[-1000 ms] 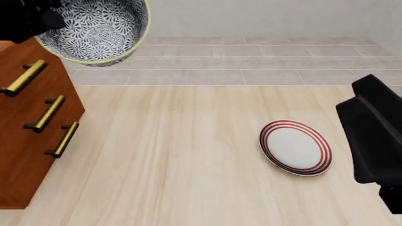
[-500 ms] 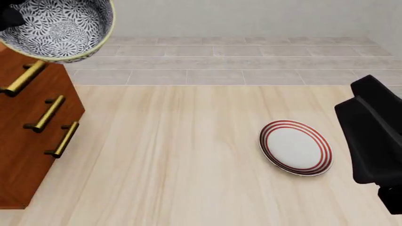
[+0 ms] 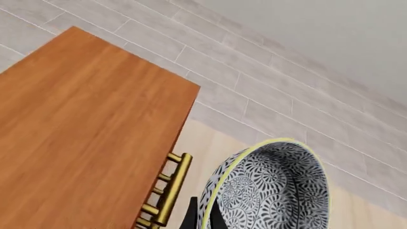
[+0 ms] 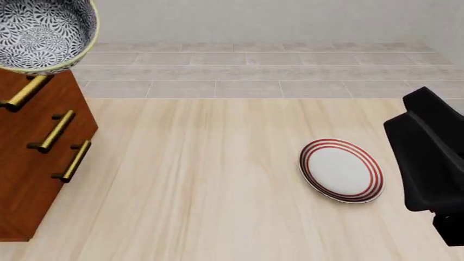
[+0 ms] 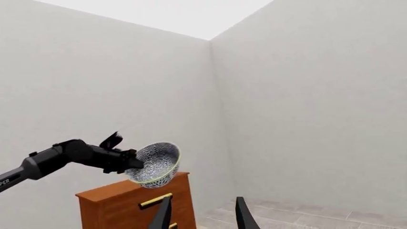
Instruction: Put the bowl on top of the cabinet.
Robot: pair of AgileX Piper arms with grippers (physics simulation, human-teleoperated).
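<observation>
1. My left fingers (image 3: 202, 217) are clamped on the rim of the deep round ceramic bowl with the dark blue-and-white floral pattern and pale yellowish rim (image 3: 273, 191); in my left wrist view only a sliver of the dark fingers shows, pinching the rim's edge.
2. That same view looks down on the flat top of the large reddish-brown wooden cabinet (image 3: 83, 133), bare wood, with its brass bar handles (image 3: 168, 191) seen edge-on beside the bowl.
3. The front view shows what the wrist view cannot: the bowl (image 4: 43, 33) hangs at about 10 o'clock in the picture, in the air over the cabinet (image 4: 32, 163), overlapping its top front edge and the uppermost brass handle (image 4: 25, 92). My left fingers themselves are out of frame there.
4. Whether the bowl's base touches the cabinet top I cannot tell from either of those views.
5. The right wrist view adds more: from across the worktop it shows my left arm (image 5: 57, 160) stretched out level, holding the bowl (image 5: 154, 164) tilted, its lower rim in front of the cabinet's (image 5: 137, 205) top edge with no gap showing.
6. My right fingers (image 5: 202, 214) are spread apart and hold nothing; just their two dark tips show in the right wrist view.
7. In the front view my right arm (image 4: 427, 157) sits at 3 o'clock, its fingers hidden.
8. A flat white plate with red rings (image 4: 340, 170) lies on the pale wooden worktop (image 4: 203, 190) at about 4 o'clock, near my right arm and well apart from the cabinet.
</observation>
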